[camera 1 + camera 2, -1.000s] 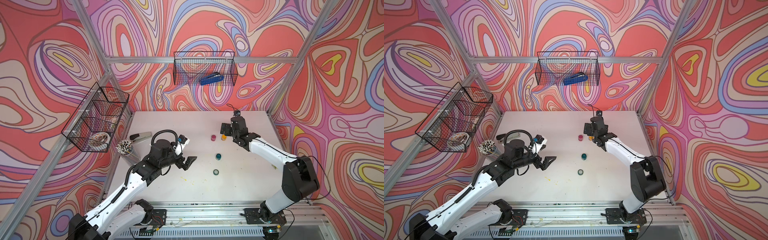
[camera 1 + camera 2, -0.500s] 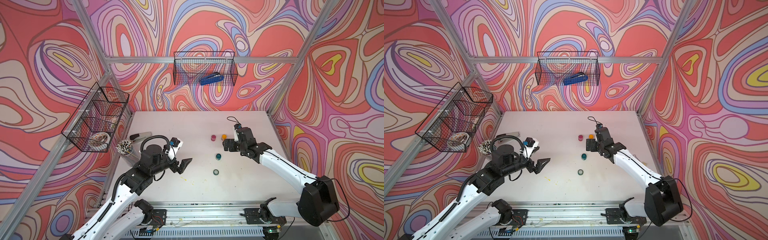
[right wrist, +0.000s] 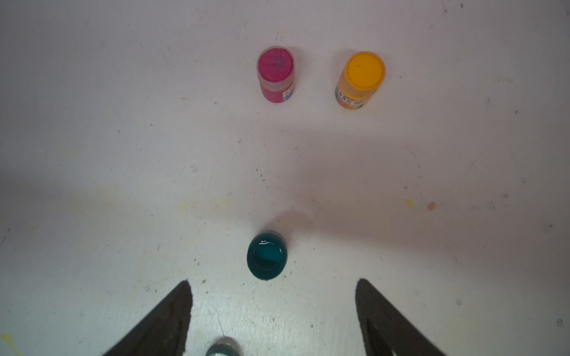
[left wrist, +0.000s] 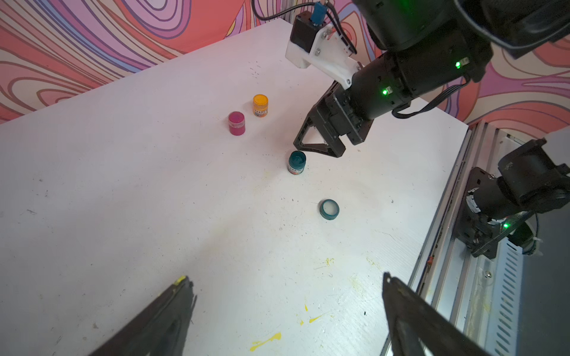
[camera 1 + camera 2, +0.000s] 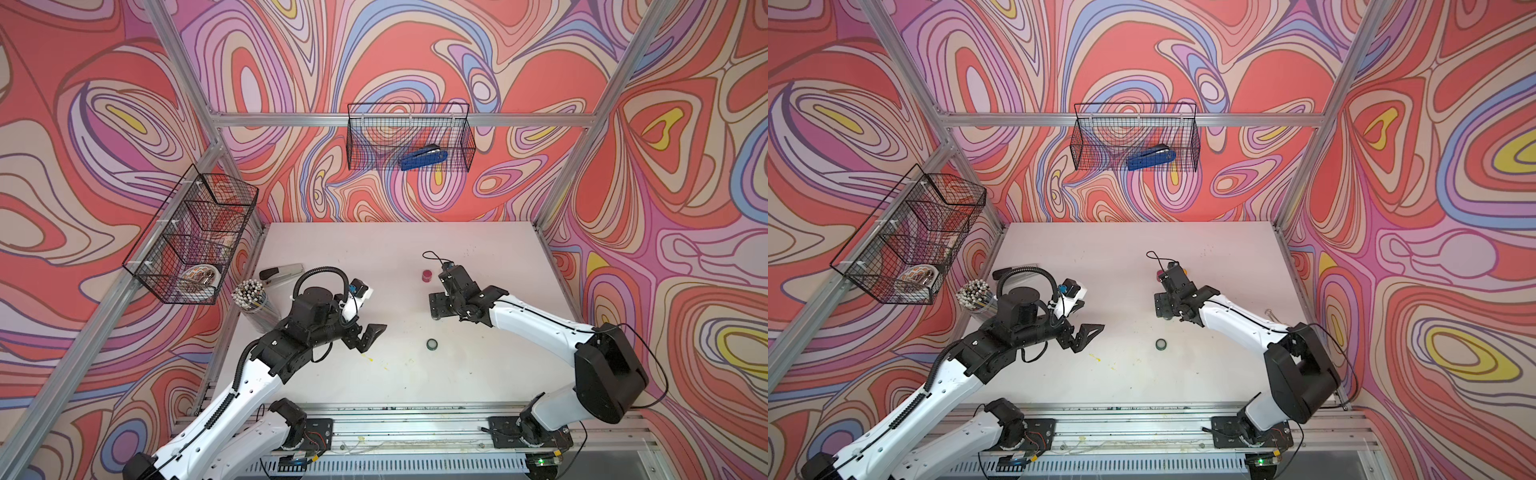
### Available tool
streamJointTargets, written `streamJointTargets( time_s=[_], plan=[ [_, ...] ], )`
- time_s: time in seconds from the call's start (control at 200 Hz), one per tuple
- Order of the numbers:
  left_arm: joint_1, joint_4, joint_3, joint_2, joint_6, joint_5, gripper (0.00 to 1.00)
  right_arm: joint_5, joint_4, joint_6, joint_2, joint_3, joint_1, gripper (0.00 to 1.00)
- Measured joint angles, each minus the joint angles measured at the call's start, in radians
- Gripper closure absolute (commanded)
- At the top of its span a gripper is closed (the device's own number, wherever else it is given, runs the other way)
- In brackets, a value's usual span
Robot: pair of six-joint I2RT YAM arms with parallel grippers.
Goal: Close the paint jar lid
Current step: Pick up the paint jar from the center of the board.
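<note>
Clock bearings are taken in the top views, 12 o'clock being the back wall. The teal paint jar (image 3: pixel 267 259) stands upright and uncapped on the white worktop (image 5: pixel 374 257), right of centre, with wet teal paint showing in its mouth. In both top views the right hand (image 3: pixel 273 286) hides it. That hand is poised over the jar with its jaws parted and holds nothing. In the right wrist view the jar sits just ahead of the fingertips (image 3: pixel 182 296), not between them (whether a finger touches the rim cannot be told). The jar's lid (image 5: pixel 432 343) lies loose on the worktop at 6 o'clock from the right hand, near it but clearly separate from the jar, its pale inner face turned up. The left hand (image 5: pixel 370 334) hangs at 9 o'clock from the lid, apart from it, jaws spread wide and empty. A capped pink jar (image 5: pixel 427 275) stands at 11 o'clock from the right hand, and a capped orange jar (image 4: pixel 260 105) stands beside it, the two not touching. Yellow paint smears (image 4: pixel 265 340) mark the worktop near the left hand. A cup of pencils (image 5: pixel 249 293) stands at the worktop's 9 o'clock edge.
</note>
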Motion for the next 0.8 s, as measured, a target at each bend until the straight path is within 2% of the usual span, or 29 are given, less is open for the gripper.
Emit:
streamJointTargets(
  time_s=[0.09,0.411,0.541,0.671,0.801],
  plan=[
    [0.000,0.000,0.000,0.000,0.000,0.000,0.03,-0.002,0.006,0.012,0.024,-0.001,0.004,0.30],
    [0.000,0.000,0.000,0.001,-0.004,0.000,0.03,-0.002,0.044,0.044,0.117,-0.005,0.006,0.31],
    [0.000,0.000,0.000,0.001,-0.003,0.000,0.03,-0.002,0.061,0.046,0.157,-0.005,0.006,0.37],
    [0.000,0.000,0.000,0.001,-0.003,0.000,0.02,-0.002,0.063,0.049,0.187,0.001,0.006,0.38],
    [0.000,0.000,0.000,0.001,-0.003,0.000,0.02,-0.002,0.064,0.051,0.194,0.001,0.006,0.44]
  ],
)
